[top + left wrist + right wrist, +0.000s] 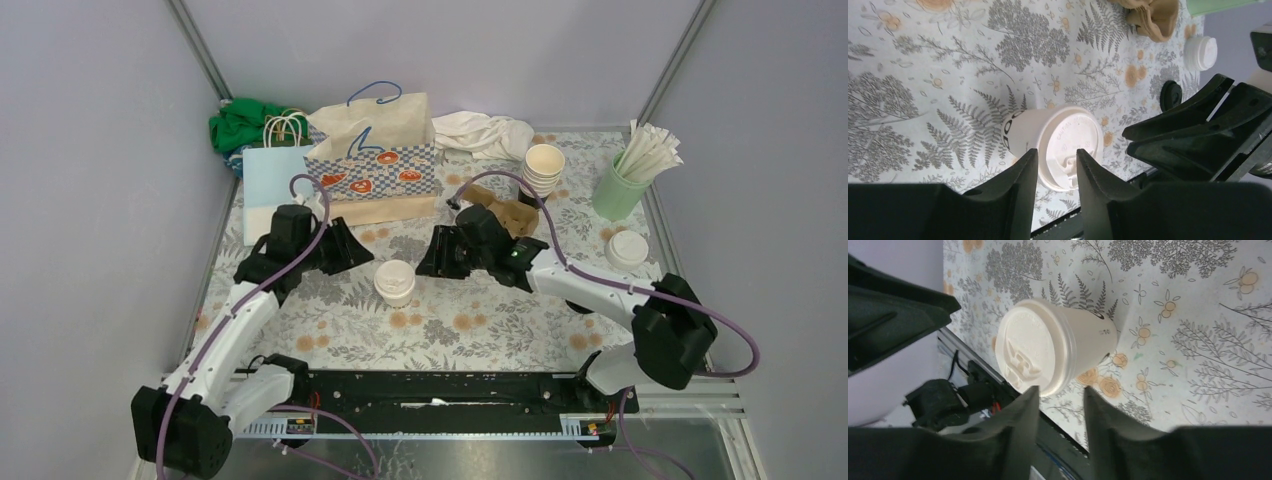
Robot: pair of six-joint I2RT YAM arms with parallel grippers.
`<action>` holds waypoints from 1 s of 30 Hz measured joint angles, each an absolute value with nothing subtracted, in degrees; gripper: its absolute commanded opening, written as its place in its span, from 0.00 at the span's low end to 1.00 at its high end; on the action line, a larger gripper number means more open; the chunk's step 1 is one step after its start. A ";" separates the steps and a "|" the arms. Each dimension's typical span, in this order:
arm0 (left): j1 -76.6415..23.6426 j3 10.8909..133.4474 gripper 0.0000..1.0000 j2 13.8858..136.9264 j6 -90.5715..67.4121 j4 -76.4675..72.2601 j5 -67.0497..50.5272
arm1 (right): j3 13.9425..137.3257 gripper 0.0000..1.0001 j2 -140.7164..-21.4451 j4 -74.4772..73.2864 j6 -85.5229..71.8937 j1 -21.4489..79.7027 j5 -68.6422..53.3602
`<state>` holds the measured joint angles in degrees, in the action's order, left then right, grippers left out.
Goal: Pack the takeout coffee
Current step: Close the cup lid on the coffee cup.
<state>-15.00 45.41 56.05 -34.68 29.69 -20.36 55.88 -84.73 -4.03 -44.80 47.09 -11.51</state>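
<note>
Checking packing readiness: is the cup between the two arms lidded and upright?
Lidded and upright: the cup stands on its base, white lid seated over the rim in both wrist views.

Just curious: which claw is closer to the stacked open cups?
Right. The right gripper is left of the cup stack, nearer the robot; the left gripper lies farther left.

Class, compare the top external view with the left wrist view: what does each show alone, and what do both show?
Only top external: the patterned paper bag, the light blue bag, the stack of lidless cups, the wrapped straws. Only left wrist: dark lettering on the side of the central lidded cup. Both: that cup, a stack of white lids, the brown cup carrier, the tablecloth.
</note>
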 measured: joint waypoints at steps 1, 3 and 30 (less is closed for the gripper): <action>-15.00 44.16 0.54 55.05 -35.22 28.75 -21.08 | 55.02 0.62 -83.61 -3.99 -44.91 47.37 -11.07; -15.00 41.71 0.67 53.19 -35.90 27.62 -22.09 | 53.25 0.72 -81.67 -3.66 -45.06 48.40 -10.15; -15.14 28.05 0.49 49.10 -44.66 15.16 -25.69 | 59.20 0.46 -89.21 -5.02 -46.76 54.22 -0.43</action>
